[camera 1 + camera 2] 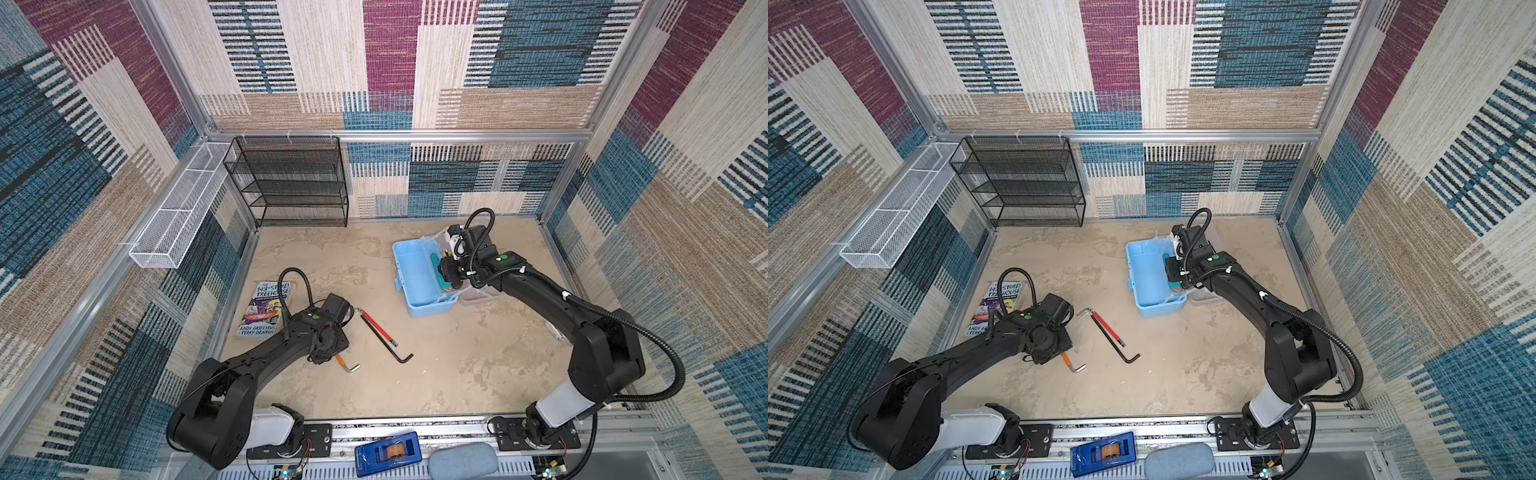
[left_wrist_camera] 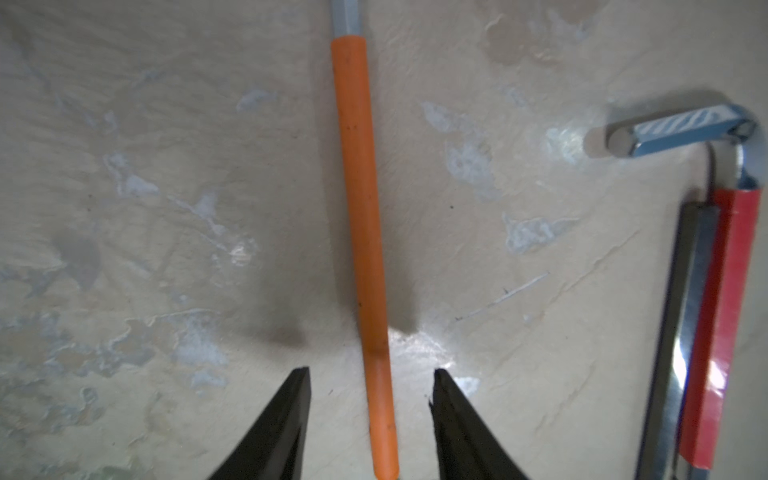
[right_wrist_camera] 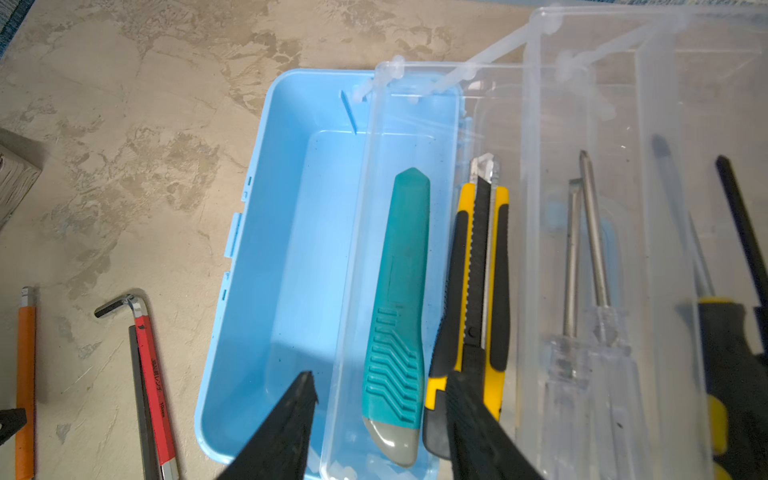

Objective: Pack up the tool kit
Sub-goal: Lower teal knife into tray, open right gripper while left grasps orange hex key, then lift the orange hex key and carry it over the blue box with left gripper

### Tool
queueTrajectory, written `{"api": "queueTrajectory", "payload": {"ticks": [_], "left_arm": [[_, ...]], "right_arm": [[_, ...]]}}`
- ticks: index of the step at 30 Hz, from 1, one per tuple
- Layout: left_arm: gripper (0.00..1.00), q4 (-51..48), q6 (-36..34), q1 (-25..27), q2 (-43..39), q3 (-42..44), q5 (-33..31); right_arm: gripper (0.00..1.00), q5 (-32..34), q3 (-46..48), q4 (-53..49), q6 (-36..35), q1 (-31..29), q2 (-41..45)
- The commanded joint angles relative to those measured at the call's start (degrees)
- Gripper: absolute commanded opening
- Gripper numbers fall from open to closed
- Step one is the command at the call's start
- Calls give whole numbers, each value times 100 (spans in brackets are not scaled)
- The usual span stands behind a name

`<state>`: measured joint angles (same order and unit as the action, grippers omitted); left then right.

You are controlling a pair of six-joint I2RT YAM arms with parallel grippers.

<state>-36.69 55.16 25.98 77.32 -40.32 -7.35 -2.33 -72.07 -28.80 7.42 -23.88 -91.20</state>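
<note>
Pickup of the orange hex key [image 2: 357, 187]: it lies between the parted jaws of the left gripper [image 2: 370, 370], which must close; right gripper [image 3: 380, 374] gapes empty over the case [image 3: 270, 249].

The case [image 3: 270, 232] is pale blue, one knife [image 3: 401, 299] teal (second knife [image 3: 478, 270] yellow-and-black).

Top views look steeply down (nearly identical); close wrist cameras both show the red hex key [image 3: 153, 374].

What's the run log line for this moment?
left end effector: open, straddling orange hex key | right end effector: open, over case | loose: red hex key, black hex key
</note>
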Motion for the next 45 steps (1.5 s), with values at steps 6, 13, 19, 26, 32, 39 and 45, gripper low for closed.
{"api": "queueTrajectory", "payload": {"ticks": [6,13,19,26,32,39,45], "left_arm": [[38,232,-166,95,340,70,120],[22,566,57,160,405,408,290],[13,575,65,188,407,394,314],[3,579,174,204,180,358,303],[0,571,292,206,-229,341,245],[0,261,278,239,-564,-25,59],[0,15,108,332,-530,-706,-112]], "right_arm": [[53,237,274,340,75,-5,371],[53,344,529,419,110,6,607],[54,409,687,460,122,40,755],[54,408,875,594,181,129,1005],[56,408,1034,686,110,145,1196],[56,338,1239,803,107,207,1339],[56,295,1318,884,110,290,1436]]}}
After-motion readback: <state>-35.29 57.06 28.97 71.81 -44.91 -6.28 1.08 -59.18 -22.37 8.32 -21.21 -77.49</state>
